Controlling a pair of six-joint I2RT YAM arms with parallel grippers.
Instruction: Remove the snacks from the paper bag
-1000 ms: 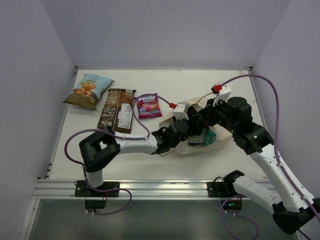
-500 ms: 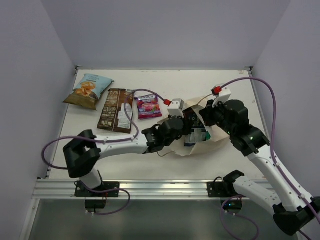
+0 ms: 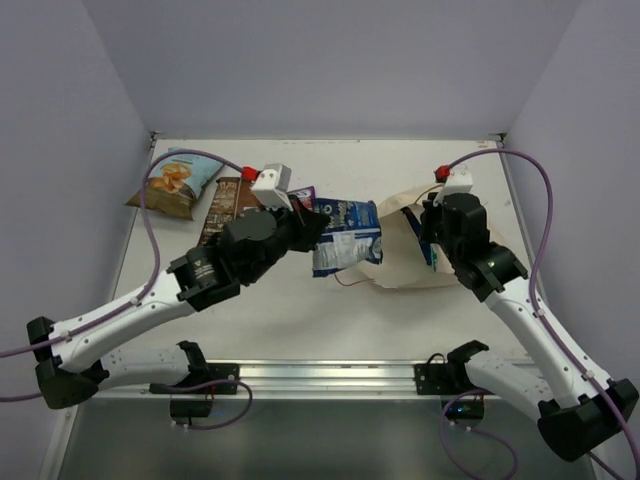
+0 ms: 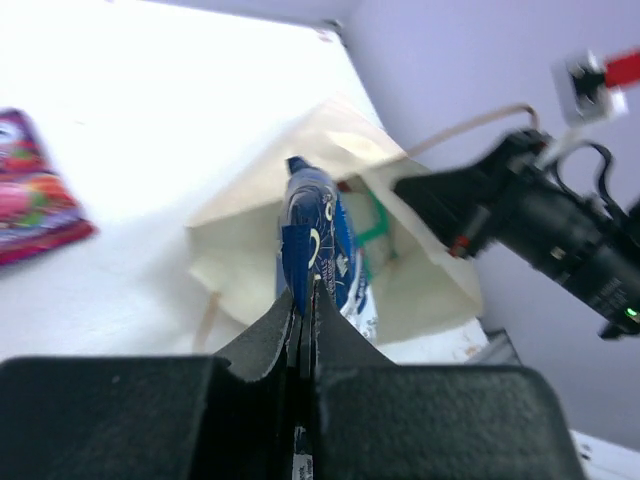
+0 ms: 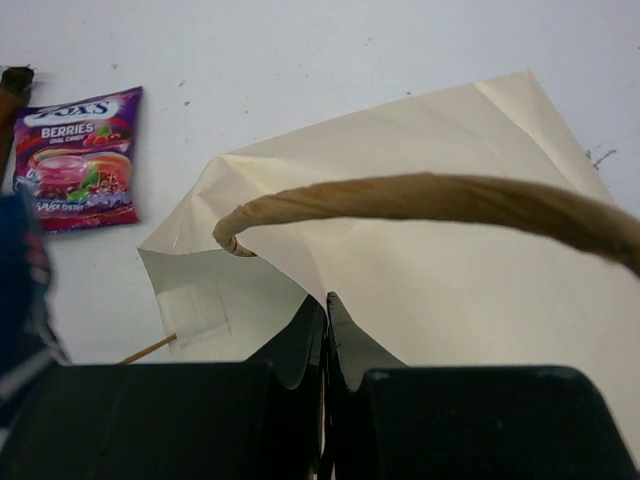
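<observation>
The left gripper (image 4: 302, 305) pinches a flat, shiny blue-and-white packet (image 4: 318, 235), just beside the bag's open mouth. The right gripper (image 5: 326, 318) pinches the thin, creased paper edge of the tan bag (image 5: 470, 260), which lies on the white table (image 3: 300, 310). Its twisted cord handle (image 5: 430, 195) curves above.

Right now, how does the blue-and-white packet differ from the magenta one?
The blue-and-white packet is pinched in the left gripper and held above the table. The magenta packet lies flat on it, ungripped. The blue-and-white packet shows edge-on to the left wrist camera, while the magenta packet lies face up, its berry print readable. Both are small flat packets outside the paper bag.
</observation>
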